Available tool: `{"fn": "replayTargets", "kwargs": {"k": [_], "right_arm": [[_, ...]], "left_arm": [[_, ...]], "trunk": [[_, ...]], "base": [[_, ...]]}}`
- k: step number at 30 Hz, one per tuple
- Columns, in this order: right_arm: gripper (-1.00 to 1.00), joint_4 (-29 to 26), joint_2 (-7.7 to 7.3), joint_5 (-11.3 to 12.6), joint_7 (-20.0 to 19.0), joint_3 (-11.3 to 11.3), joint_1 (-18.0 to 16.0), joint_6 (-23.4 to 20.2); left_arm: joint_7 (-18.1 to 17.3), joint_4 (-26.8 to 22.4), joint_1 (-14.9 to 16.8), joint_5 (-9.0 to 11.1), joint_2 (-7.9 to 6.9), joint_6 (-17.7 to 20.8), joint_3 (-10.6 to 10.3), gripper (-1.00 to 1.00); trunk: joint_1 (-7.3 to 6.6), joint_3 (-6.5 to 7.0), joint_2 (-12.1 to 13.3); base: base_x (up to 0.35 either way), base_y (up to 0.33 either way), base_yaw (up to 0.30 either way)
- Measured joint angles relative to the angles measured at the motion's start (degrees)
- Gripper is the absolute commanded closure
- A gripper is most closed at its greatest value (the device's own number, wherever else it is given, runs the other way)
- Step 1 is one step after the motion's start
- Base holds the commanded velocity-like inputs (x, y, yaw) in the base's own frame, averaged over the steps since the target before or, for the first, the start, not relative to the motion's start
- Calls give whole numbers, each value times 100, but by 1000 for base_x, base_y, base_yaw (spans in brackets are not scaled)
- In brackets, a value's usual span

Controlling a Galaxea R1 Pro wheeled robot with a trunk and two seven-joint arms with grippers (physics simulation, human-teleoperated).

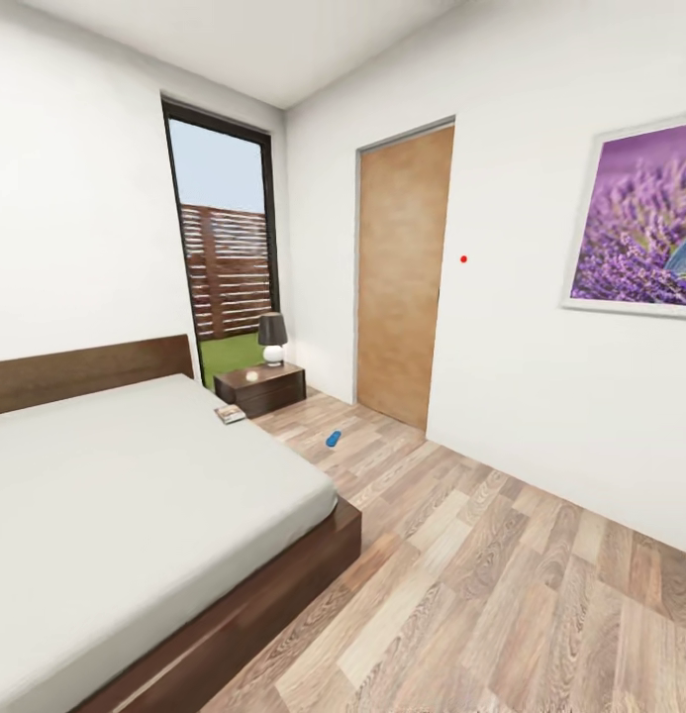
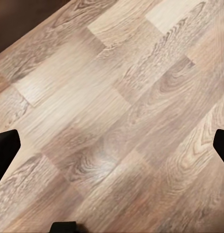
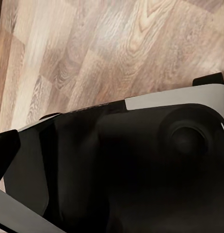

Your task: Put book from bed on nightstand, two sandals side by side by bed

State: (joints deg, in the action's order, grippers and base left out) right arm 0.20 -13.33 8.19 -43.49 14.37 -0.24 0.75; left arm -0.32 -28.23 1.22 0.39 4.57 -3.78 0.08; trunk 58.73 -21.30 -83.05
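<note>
Over the wood-plank floor [image 2: 117,121], the left pincer [image 2: 112,145] hangs with its dark fingertips [image 2: 5,150] at the two edges of the left wrist view, spread wide apart with nothing between them. In the right wrist view a dark fingertip [image 3: 5,150] of the right pincer shows at one edge, above a glossy black and white part of the robot's body [image 3: 141,165]; whether that pincer is apart or together cannot be told.

In the head view the bed [image 1: 135,495] fills the near left, its light grey mattress on a dark brown frame, headboard against the white wall. The book [image 1: 230,414] lies on the mattress at the far corner, just beside the nightstand [image 1: 261,388]. That nightstand carries a lamp [image 1: 273,339] with a dark shade and a small pale object [image 1: 251,376]. One blue sandal [image 1: 333,439] lies on the floor near the bed's far corner, between nightstand and wooden door [image 1: 404,277]. A tall black-framed window [image 1: 224,248] shows a slatted fence and grass. A purple picture [image 1: 639,223] hangs on the right wall.
</note>
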Motion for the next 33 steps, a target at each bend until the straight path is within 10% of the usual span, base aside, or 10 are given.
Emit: {"fn": "replayTargets", "kwargs": {"k": [12,15,17,19,33], "right_arm": [[-100,-49,19,2,121,7,-2,46],[-100,-172,17,-6,673,29,-2,70],[-100,-660,23,-3,1995,24,-5,80],[-100,-864,27,-12,2370,10,-4,72],[-100,-2517,55,-10,3077,-30,-6,6]], "left_arm": [[0,-1,3,-5,1,-8,0,-100],[0,-1,3,-6,5,-8,0,-100],[0,-1,-1,-7,6,-8,-1,-100],[0,-1,-1,-7,7,-8,0,-100],[0,-1,4,-7,0,-8,0,-100]], "trunk": [[0,0,0],[0,0,0],[0,1,0],[0,1,0],[0,0,0]], "base": [[0,0,-194],[0,0,-32],[0,0,-8],[0,0,-5],[0,0,-1]]}}
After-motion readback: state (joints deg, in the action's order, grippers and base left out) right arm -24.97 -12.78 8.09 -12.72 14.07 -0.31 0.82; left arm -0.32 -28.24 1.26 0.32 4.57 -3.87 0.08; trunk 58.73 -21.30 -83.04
